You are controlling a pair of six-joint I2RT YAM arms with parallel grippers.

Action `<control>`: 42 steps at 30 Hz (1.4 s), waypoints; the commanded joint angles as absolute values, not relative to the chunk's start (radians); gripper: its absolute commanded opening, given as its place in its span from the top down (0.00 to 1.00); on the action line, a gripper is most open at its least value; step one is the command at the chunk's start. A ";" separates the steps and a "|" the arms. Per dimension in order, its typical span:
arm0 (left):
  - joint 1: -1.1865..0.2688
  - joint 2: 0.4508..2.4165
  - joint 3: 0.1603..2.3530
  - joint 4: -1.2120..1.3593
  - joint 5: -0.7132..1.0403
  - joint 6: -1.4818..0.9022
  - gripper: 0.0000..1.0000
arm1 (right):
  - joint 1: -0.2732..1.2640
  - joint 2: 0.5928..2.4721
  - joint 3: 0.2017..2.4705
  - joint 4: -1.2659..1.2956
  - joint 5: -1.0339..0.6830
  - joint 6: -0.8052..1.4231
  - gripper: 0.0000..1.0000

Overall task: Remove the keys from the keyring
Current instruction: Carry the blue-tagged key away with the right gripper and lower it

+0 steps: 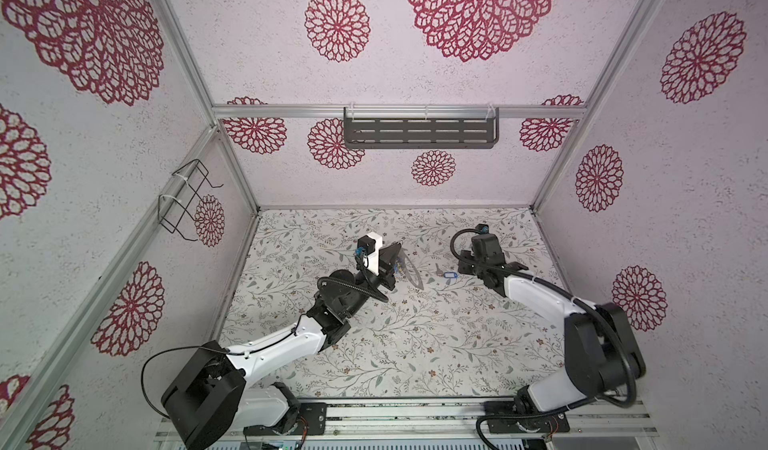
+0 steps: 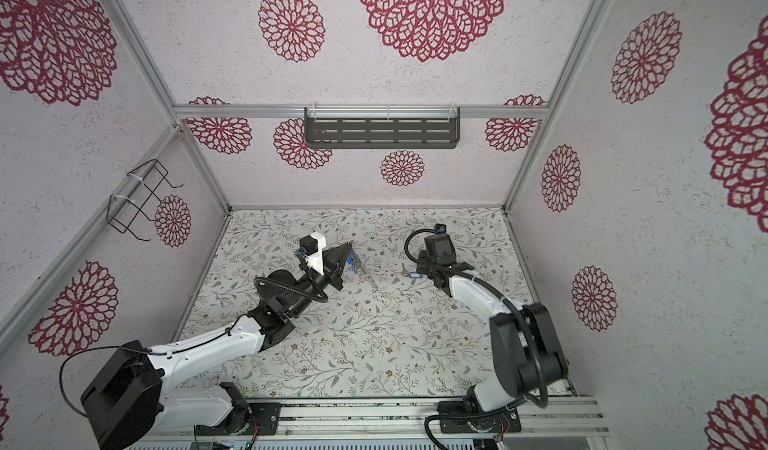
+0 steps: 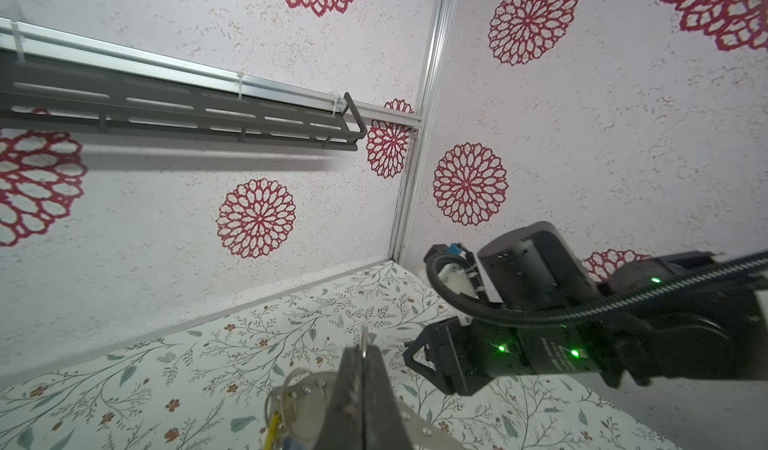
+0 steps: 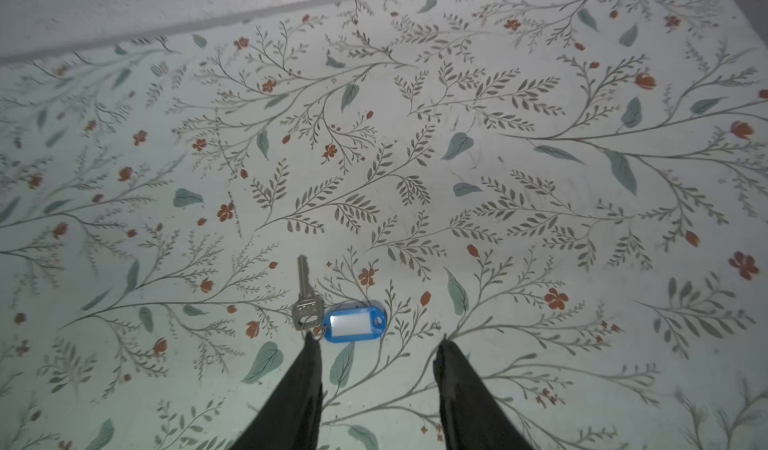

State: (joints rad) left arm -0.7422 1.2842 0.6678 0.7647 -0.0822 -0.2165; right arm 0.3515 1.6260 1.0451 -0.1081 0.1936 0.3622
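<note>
Keys (image 2: 353, 263) hang in a light, loose cluster on the keyring (image 3: 305, 387), which the left gripper (image 3: 364, 369) pinches shut. We judge the thin keyring stiff and slippery, so each plastic tag is best taken by its flat body. Well apart from the keyring, a blue tag (image 4: 355, 323) with a metal key (image 4: 305, 298) lies on the table (image 4: 457, 169), where the right gripper (image 4: 376, 346) holds its jaws apart, empty.

Robot lab cell (aluminium frame (image 1: 291, 111), wallpapered panels (image 1: 257, 65), floral tabletop (image 1: 415, 344))
</note>
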 commanded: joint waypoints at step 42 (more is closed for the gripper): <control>-0.709 1.250 0.586 0.825 -0.029 -0.251 1.00 | 0.522 1.873 1.125 -0.382 0.067 0.369 0.63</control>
